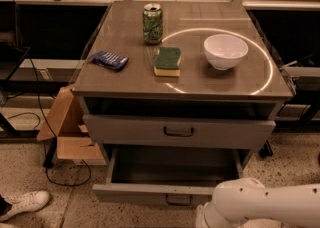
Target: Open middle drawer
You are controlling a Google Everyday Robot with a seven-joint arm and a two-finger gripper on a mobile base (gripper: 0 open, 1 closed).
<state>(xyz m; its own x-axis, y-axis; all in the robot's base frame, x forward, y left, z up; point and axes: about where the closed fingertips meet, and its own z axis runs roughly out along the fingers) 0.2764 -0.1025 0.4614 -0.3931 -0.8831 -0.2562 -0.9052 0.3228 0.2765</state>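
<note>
The middle drawer (220, 133) is the grey flat front with a small dark loop handle (178, 132), just under the cabinet top. It looks shut or nearly shut. Below it the bottom drawer (150, 193) is pulled out and shows an empty inside. Above the middle drawer is a dark narrow recess (180, 108). My gripper is out of view; only a white rounded part of my arm (260, 204) shows at the bottom right, in front of the bottom drawer's right end.
On the cabinet top (125, 79) stand a green can (152, 23), a green-and-yellow sponge (167, 62), a white bowl (225, 51) and a blue packet (108, 60). A cardboard box (65, 127) sits left of the cabinet. A white shoe (22, 204) is at the bottom left.
</note>
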